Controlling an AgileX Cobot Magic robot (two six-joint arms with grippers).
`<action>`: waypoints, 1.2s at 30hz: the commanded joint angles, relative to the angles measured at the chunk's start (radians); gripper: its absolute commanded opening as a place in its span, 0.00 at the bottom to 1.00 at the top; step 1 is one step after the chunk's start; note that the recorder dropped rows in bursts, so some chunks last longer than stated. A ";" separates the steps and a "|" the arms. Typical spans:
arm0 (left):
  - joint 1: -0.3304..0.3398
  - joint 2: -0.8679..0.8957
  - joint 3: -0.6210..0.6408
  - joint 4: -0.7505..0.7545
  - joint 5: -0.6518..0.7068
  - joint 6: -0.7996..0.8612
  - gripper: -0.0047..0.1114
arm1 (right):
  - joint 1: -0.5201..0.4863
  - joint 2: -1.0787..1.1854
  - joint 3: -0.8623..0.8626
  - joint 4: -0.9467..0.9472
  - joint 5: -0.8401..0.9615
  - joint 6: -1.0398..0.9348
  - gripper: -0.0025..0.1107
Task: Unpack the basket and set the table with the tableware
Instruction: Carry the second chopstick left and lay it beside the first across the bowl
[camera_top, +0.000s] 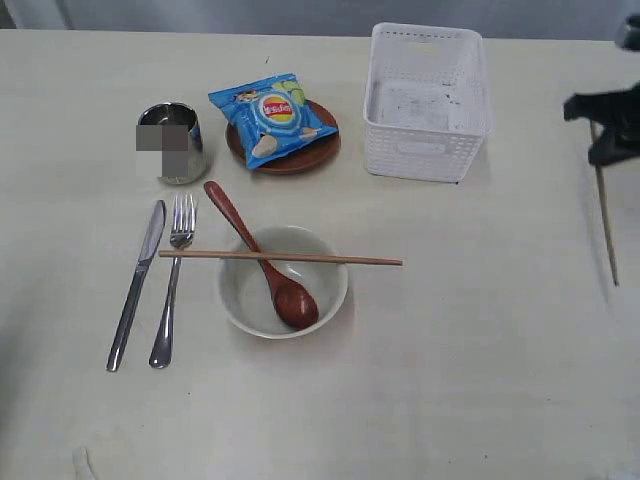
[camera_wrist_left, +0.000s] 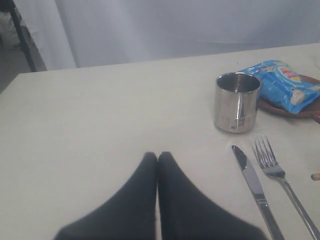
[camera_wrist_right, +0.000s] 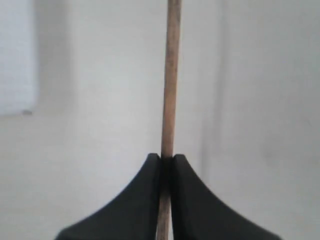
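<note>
The white basket (camera_top: 427, 100) stands empty at the back right of the table (camera_top: 480, 370). At the right edge my right gripper (camera_top: 605, 125) (camera_wrist_right: 166, 159) is shut on a wooden chopstick (camera_top: 606, 215) (camera_wrist_right: 170, 75). Another chopstick (camera_top: 280, 258) lies across the off-white bowl (camera_top: 240, 300), which holds the wooden spoon (camera_top: 270, 270). Knife (camera_top: 137, 283) (camera_wrist_left: 252, 182) and fork (camera_top: 172, 280) (camera_wrist_left: 280, 177) lie left of the bowl. The steel cup (camera_top: 172, 143) (camera_wrist_left: 236, 101) stands behind them. My left gripper (camera_wrist_left: 158, 155) is shut and empty, well above bare table near the knife.
A blue chip bag (camera_top: 270, 115) (camera_wrist_left: 282, 85) lies on the small brown plate (camera_top: 322, 150) (camera_wrist_left: 280, 108) between the cup and the basket. The table's far edge runs just behind the basket.
</note>
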 joint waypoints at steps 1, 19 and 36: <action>-0.005 -0.002 0.002 0.002 -0.001 -0.002 0.04 | 0.179 -0.092 -0.118 0.041 0.115 -0.066 0.02; -0.005 -0.002 0.002 0.002 -0.001 -0.002 0.04 | 1.052 -0.035 -0.383 -0.285 0.463 -0.150 0.02; -0.005 -0.002 0.002 0.002 -0.001 -0.002 0.04 | 1.135 0.134 -0.383 -0.289 0.403 -0.270 0.02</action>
